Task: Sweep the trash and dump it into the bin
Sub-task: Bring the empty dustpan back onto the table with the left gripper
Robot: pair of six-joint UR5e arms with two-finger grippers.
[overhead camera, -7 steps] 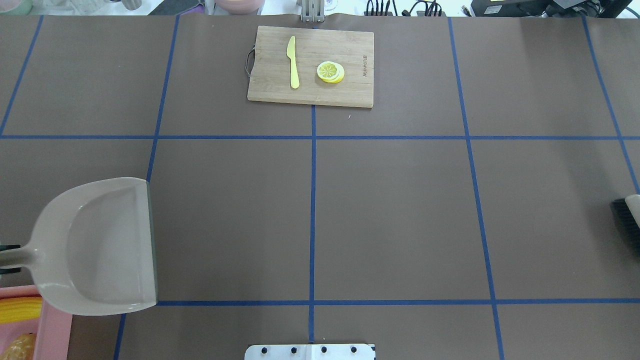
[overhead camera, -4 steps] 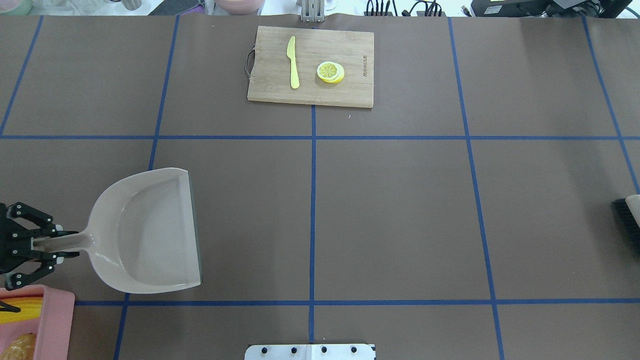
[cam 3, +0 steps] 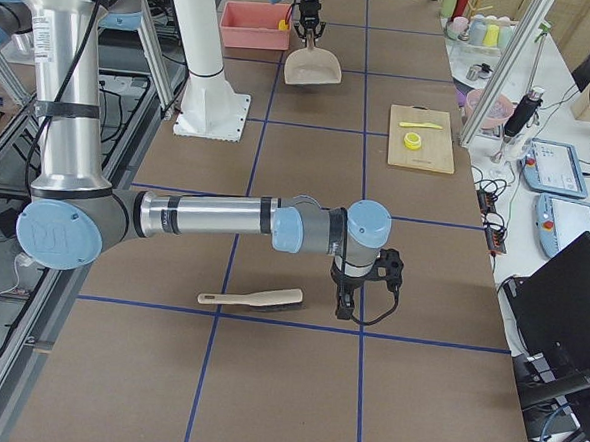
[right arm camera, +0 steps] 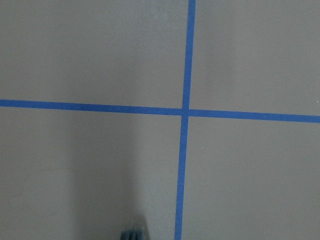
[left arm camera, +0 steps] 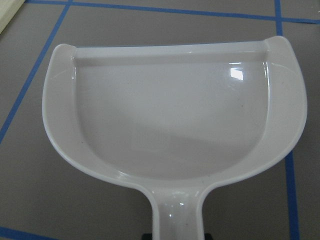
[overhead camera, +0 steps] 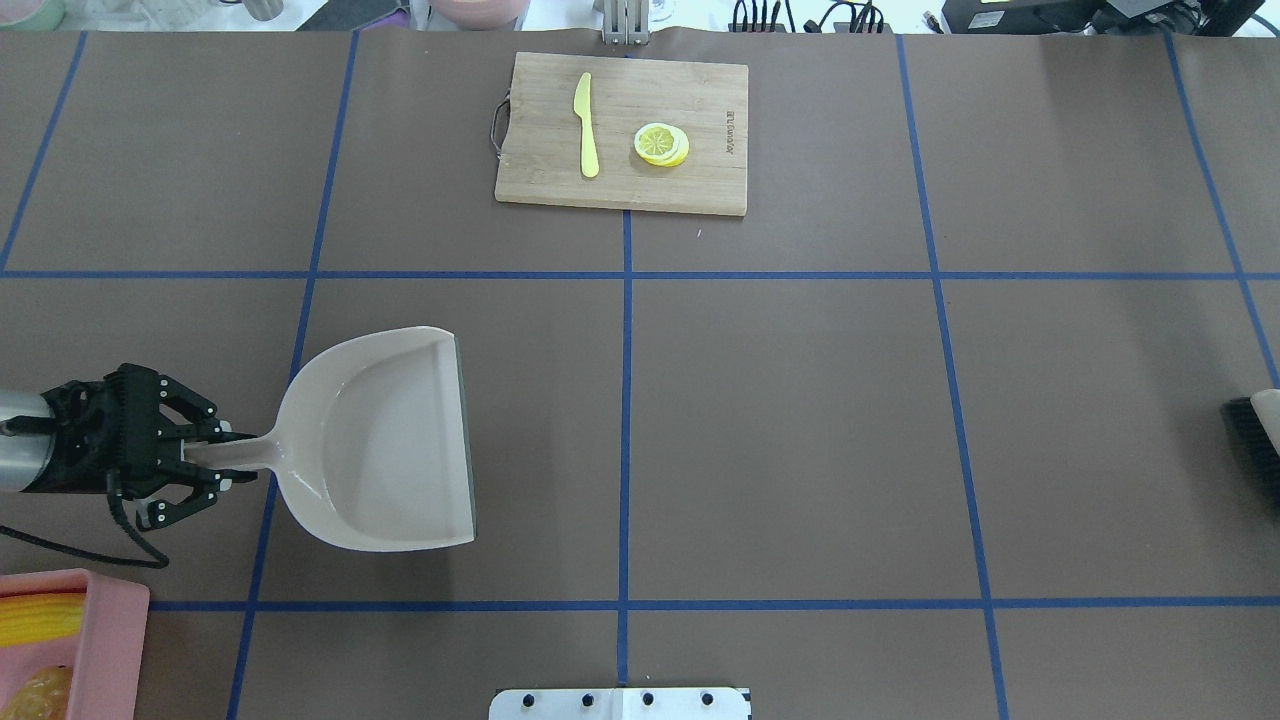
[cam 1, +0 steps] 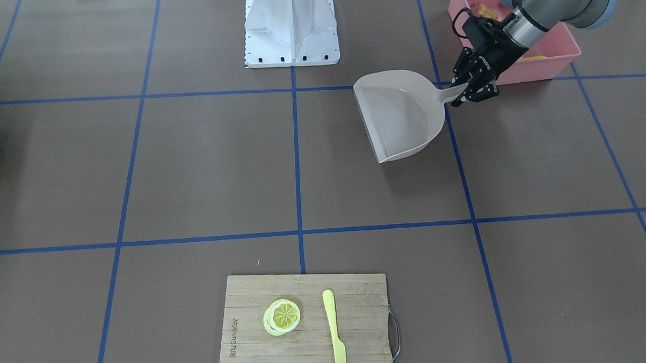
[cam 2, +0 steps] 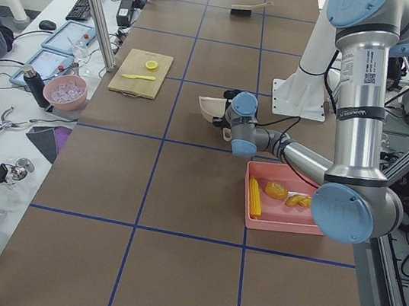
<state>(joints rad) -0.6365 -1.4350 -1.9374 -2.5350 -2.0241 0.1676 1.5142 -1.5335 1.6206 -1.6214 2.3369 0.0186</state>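
My left gripper is shut on the handle of the beige dustpan, whose scoop is empty in the left wrist view. The pan is held left of the table's middle. The pink bin sits at the near left corner, behind the gripper. The corn cob lies in it. In the exterior left view the bin holds the corn cob, the potato and the ginger. My right gripper shows only in the exterior right view, beside a brush; I cannot tell whether it is open or shut.
A wooden cutting board with a yellow plastic knife and lemon slices lies at the far middle. A hand brush lies flat on the table at the right end, its bristles showing at the overhead view's edge.
My left gripper has carried the dustpan to the right and slightly forward, away from the pink bin. The gripper has come into the overhead view. The brush has not moved.
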